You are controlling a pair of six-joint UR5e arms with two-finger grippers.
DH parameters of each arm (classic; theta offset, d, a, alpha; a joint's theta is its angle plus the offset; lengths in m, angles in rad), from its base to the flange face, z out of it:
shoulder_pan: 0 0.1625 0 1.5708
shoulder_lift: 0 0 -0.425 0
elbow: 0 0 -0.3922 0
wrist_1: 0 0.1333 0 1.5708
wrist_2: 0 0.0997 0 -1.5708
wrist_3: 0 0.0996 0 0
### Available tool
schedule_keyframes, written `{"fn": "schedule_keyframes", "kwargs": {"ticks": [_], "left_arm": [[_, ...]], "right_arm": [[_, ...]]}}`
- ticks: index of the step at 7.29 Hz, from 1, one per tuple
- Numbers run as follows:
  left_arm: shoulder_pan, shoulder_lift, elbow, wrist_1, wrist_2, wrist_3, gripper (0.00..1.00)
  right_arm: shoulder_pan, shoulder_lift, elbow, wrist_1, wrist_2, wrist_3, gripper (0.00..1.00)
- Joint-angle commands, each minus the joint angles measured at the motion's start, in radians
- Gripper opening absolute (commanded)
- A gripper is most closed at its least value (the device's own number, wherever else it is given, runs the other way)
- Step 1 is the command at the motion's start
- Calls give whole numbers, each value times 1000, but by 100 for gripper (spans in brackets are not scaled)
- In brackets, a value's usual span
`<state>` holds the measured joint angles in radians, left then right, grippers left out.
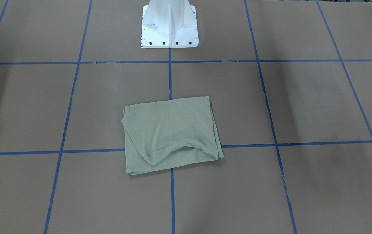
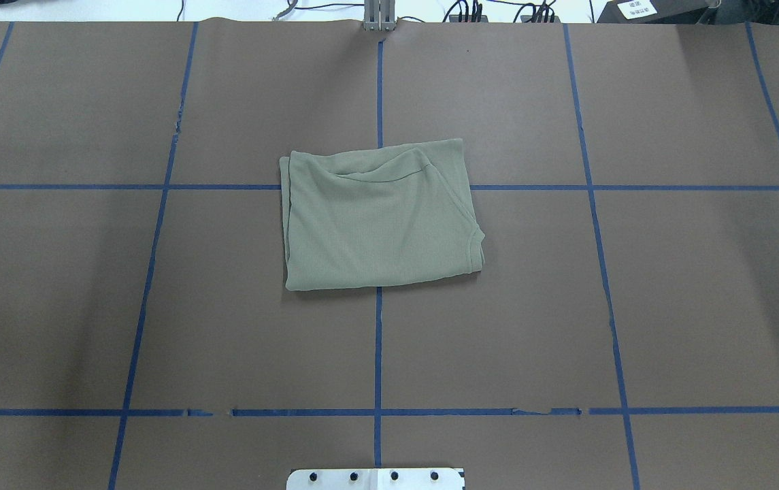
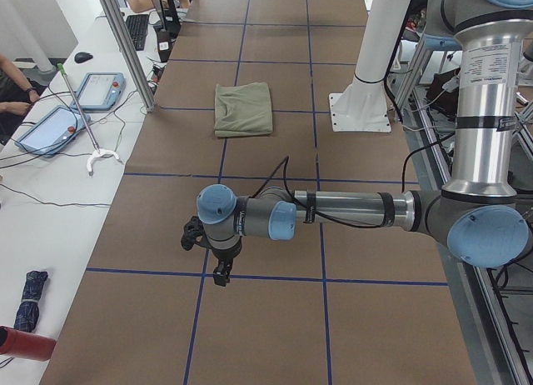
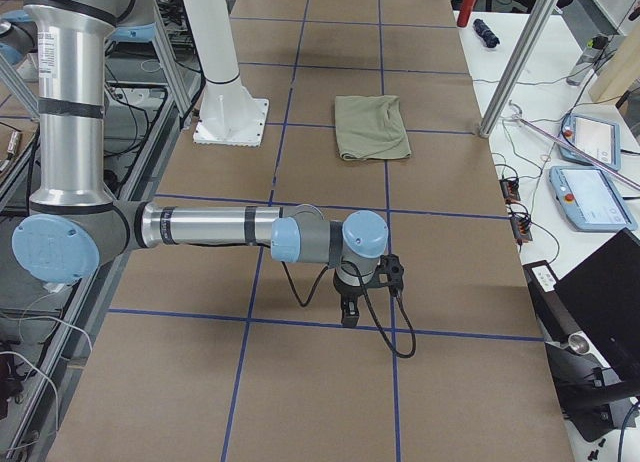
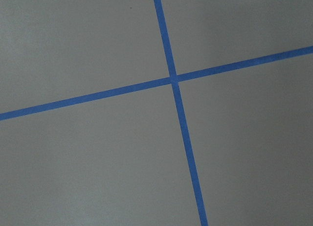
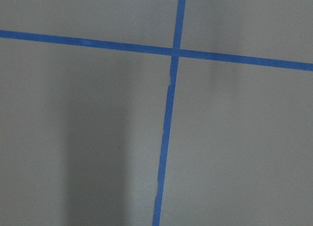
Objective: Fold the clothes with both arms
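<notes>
the sage-green shirt lies folded into a compact rectangle on the brown worktop, with both arms far off it

the left gripper hangs pointing down over bare worktop at its own end, and the shirt is well away from it, straight out along the worktop's length toward the middle. the right gripper mirrors this from the opposite end, so the shirt sits between the two, well apart from each. neither looks clearly nearer

each wrist camera sees only a crossing of blue tape on bare worktop and no cloth, so neither gripper has hold of the shirt. how far either one is open i cannot tell, as both appear only small in the side views

the rectangle's slightly longer side seems to run along the line from one gripper to the other, with a short end facing each. the neckline edge lies on the side far from the white pedestal. by my reading the fold looks finished. any further fold would need each gripper to travel inward to its own short end
</notes>
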<state>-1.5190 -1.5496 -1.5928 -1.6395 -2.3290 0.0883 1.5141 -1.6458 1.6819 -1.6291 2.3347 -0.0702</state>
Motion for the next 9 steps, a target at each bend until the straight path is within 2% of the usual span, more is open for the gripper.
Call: {"fn": "schedule_keyframes", "kwargs": {"ticks": [1, 6, 7, 9], "left_arm": [[-1, -3, -2, -2, -3, -116, 100], [0, -4, -1, -3, -3, -116, 100], [0, -3, -1, -3, -3, -116, 100], [-1, -3, -1, -3, -3, -116, 100]], "right_arm": [[0, 0, -1, 0, 0, 1, 100], [0, 3, 1, 3, -2, 19, 100], [0, 4, 7, 8, 0, 121, 100], [0, 6, 10, 8, 0, 150, 100]]}}
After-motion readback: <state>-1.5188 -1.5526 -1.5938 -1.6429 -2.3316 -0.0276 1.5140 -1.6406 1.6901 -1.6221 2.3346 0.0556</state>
